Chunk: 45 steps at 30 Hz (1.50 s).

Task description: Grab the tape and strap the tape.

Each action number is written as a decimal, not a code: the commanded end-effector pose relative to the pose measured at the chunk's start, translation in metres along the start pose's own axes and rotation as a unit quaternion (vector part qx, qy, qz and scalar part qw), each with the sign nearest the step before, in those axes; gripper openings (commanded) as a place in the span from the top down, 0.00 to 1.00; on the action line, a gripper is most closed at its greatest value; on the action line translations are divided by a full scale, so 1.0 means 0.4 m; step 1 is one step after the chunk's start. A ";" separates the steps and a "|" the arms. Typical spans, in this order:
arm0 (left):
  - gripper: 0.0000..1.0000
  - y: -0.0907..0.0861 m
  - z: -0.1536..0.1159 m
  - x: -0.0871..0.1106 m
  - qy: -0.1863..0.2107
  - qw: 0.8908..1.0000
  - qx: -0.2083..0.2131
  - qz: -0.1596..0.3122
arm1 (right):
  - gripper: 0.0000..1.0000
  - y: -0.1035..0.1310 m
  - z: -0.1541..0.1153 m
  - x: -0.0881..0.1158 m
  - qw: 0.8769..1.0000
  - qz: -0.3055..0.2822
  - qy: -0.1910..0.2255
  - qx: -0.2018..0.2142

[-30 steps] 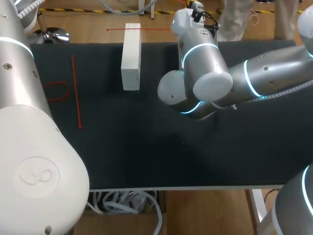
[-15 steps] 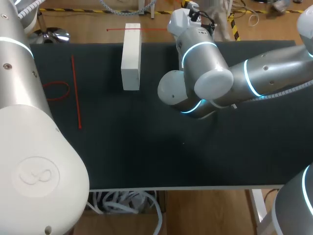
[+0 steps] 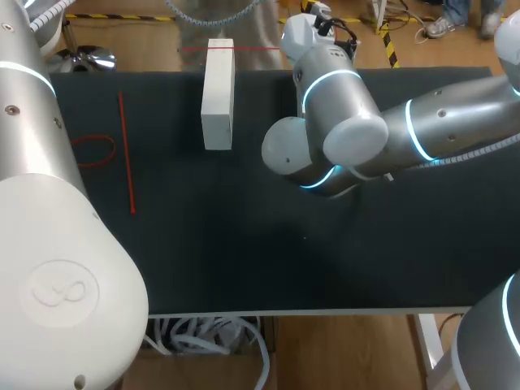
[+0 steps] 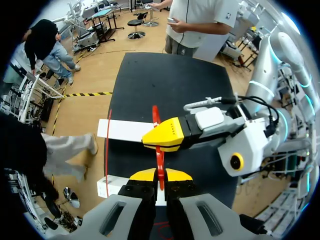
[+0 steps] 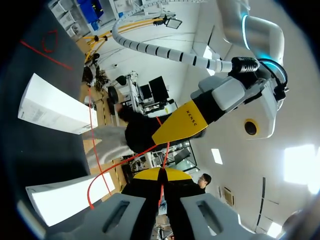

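Your right arm bulks over the table's far middle, close beside the white block at the far edge, so only a narrow lane runs between them. Your left arm looms across the near left. The near-middle and right stretches of the table lie open. Above it, your left gripper and right gripper stand nearly tip to tip, both pinched on the red tape, which bars the small gap between them.

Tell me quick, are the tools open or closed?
Left tool: closed on the tape.
Right tool: closed on the tape too.
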<state>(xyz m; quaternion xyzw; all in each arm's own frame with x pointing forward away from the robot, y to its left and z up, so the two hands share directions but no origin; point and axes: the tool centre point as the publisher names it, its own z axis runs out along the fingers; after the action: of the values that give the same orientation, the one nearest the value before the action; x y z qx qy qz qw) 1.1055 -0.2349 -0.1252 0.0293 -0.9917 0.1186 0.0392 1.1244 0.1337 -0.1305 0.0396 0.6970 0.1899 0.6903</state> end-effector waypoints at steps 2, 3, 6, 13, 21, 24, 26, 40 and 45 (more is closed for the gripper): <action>1.00 -0.004 -0.003 -0.002 0.001 1.000 -0.003 -0.001 | 1.00 0.003 -0.012 -0.018 1.000 0.004 0.006 -0.006; 1.00 -0.004 -0.003 -0.002 0.001 1.000 -0.003 -0.001 | 1.00 0.004 -0.013 -0.018 1.000 0.005 0.005 -0.006; 1.00 -0.004 -0.003 -0.002 0.001 1.000 -0.003 -0.001 | 1.00 0.008 -0.013 -0.019 1.000 0.007 0.004 -0.007; 1.00 -0.004 -0.003 -0.002 0.001 1.000 -0.003 -0.001 | 1.00 0.006 -0.018 -0.022 1.000 0.010 0.001 -0.006; 1.00 -0.004 -0.003 -0.002 0.001 1.000 -0.003 -0.001 | 1.00 0.012 -0.022 -0.022 1.000 0.016 0.000 -0.006; 1.00 -0.004 -0.003 -0.002 0.001 1.000 -0.003 -0.001 | 1.00 0.015 -0.020 -0.024 1.000 0.019 -0.002 -0.008; 1.00 -0.004 -0.003 -0.002 0.001 1.000 -0.003 -0.001 | 1.00 0.016 -0.018 -0.025 1.000 0.020 -0.003 -0.009; 1.00 -0.004 -0.003 -0.002 0.001 1.000 -0.003 -0.001 | 1.00 0.029 0.000 -0.031 1.000 0.022 -0.006 -0.017; 1.00 -0.004 -0.003 -0.002 0.001 1.000 -0.003 -0.001 | 1.00 0.030 0.003 -0.032 1.000 0.022 -0.006 -0.019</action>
<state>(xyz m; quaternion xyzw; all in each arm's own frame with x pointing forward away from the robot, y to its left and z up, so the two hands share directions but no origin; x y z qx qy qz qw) 1.1057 -0.2346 -0.1250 0.0293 -0.9917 0.1188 0.0389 1.1233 0.1420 -0.1171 0.0448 0.6853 0.2172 0.6937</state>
